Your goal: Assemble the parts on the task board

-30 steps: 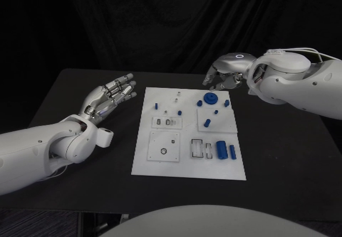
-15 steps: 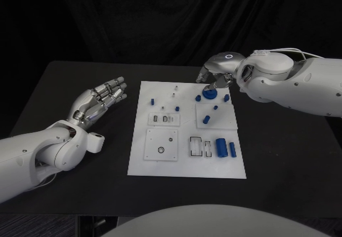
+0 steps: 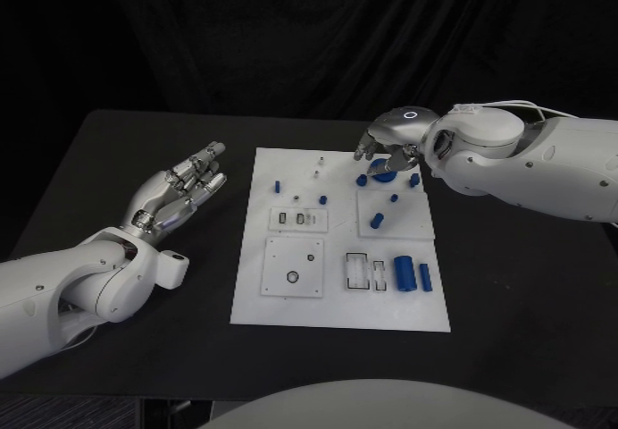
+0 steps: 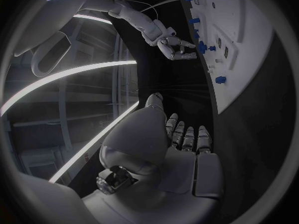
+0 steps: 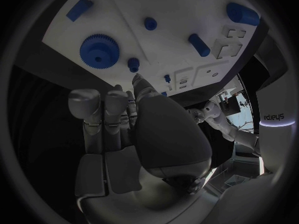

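Right hand [image 3: 390, 143] dropped over blue gear [image 5: 98, 49] at board's [image 3: 338, 308] one o'clock corner; fingers curled, nothing held. Left hand [image 3: 180, 189] stayed open-fingered, empty, at nine o'clock. Gear pickup judged imminent.

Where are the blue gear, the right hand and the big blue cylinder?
blue gear [image 5: 99, 49]: right wrist view, centre of its toothed face.
right hand [image 3: 389, 141]: head view, back of the hand above the board's far edge.
big blue cylinder [image 3: 405, 273]: head view, mid-length of its side.
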{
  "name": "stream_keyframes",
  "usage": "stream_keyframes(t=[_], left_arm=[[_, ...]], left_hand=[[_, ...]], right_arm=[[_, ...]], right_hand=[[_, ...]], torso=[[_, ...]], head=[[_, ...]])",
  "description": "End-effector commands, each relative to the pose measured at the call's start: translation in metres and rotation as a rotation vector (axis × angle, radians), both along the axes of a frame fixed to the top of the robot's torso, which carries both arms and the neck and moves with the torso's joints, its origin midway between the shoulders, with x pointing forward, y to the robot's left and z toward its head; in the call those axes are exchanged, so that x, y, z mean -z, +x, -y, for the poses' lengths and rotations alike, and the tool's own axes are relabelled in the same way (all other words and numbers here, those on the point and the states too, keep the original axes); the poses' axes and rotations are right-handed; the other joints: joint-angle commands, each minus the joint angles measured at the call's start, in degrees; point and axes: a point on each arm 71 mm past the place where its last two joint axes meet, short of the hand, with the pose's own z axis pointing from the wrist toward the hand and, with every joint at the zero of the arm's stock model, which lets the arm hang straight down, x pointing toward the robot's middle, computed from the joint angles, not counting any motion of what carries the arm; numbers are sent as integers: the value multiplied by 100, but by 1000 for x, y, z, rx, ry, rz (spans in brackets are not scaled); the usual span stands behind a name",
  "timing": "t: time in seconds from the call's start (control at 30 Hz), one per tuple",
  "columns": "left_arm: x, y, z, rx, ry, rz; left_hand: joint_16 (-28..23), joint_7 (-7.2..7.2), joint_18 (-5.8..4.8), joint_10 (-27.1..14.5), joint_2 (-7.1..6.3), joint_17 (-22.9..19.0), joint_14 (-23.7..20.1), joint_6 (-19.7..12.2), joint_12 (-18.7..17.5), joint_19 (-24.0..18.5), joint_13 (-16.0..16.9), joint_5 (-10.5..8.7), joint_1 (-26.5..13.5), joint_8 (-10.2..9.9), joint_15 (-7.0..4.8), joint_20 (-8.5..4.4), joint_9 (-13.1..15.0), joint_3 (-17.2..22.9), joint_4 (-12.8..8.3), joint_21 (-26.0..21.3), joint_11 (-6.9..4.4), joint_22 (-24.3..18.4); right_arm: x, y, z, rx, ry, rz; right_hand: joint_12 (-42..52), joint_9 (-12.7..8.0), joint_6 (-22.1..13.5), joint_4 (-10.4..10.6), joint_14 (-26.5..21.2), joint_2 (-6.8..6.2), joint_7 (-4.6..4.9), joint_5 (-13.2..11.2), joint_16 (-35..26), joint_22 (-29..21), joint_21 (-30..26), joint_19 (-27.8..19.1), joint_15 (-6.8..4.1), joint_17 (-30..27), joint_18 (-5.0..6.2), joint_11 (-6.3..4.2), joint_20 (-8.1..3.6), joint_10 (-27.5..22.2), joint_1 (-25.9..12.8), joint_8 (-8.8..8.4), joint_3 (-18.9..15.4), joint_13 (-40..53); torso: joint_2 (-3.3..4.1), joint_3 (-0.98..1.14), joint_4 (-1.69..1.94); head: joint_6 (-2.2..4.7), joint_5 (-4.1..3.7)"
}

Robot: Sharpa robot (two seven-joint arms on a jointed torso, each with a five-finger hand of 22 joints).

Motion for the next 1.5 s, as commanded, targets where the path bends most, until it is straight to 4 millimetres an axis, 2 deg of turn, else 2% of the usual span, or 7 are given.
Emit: stream_keyframes(t=[0.03,0.17,0.43,0.67,0.8,1.0,1.5], left_arm=[[-24,-11,2,77,-103,322],[-24,-12,2,88,-104,322],[-23,-12,1,99,-103,309],[-22,-11,0,104,-101,297],[-22,-10,0,105,-99,291],[-21,-9,-1,107,-98,285],[-19,-7,-2,106,-90,268]], left_hand=[[-20,-115,-53,-17,-65,-8,6,11,-60,-1,-5,-29,-15,-36,-389,-169,-6,31,-3,-19,-130,-7],[-20,-198,-46,-41,-92,-8,6,-9,-113,-1,-13,-36,-26,-40,-528,-299,-8,28,-5,-19,-224,-7],[-20,-76,-80,-44,-90,-8,6,5,-164,-1,-15,32,30,-36,-244,-35,-6,74,-4,-19,-63,-7],[-20,40,-29,-3,-68,-8,6,61,-165,-1,-9,24,39,-29,-57,193,0,97,-3,-19,106,-7],[-20,75,-44,37,-59,-8,6,73,-148,-1,-2,28,39,-28,8,238,1,105,-3,-19,175,-7],[-20,92,-54,45,-51,-8,6,80,-146,-1,-2,33,40,-28,42,261,2,109,-3,-19,213,-7],[-20,155,-68,46,-21,-8,6,86,-152,-1,-3,57,50,-28,143,356,2,130,-6,-19,304,-7]], right_arm=[[3,-2,0,-4,-15,-7],[4,-4,0,-6,-21,-20],[5,-4,0,-6,-29,-31],[8,-3,0,-9,-35,-41],[10,-3,-1,-15,-32,-40],[12,-2,-3,-26,-22,-33],[16,-1,-7,-54,-3,-18]], right_hand=[[-22,-8,-54,51,8,-22,-12,-42,43,21,36,-12,32,24,-17,2,30,19,-86,-12,1,-3],[-34,-9,-84,65,7,-45,-20,-86,61,53,56,-15,25,33,-18,5,27,-5,-136,-8,-2,-4],[-37,0,-85,34,-3,-42,-19,20,74,88,76,-28,27,27,-22,8,26,-33,-122,9,49,-3],[-32,44,40,-20,-13,-42,-33,219,100,156,114,-42,28,34,-29,14,29,-41,-97,68,136,0],[-10,166,327,-81,-21,-67,-37,744,141,221,154,-60,35,59,-42,14,46,55,-29,191,313,9],[23,339,560,-108,-37,-123,-19,1085,177,284,192,-86,46,71,-38,-14,49,241,6,293,625,22],[200,647,818,-169,-36,-222,56,1140,256,431,274,-101,-33,154,-46,-147,-15,715,-61,433,1047,94]], torso=[[65,-3,5],[122,-17,13],[175,-26,12],[181,-34,12],[187,-26,-6],[195,-36,21],[205,-41,25]], head=[[72,3],[162,-20],[233,-43],[218,-39],[221,-40],[229,-55],[248,-68]])
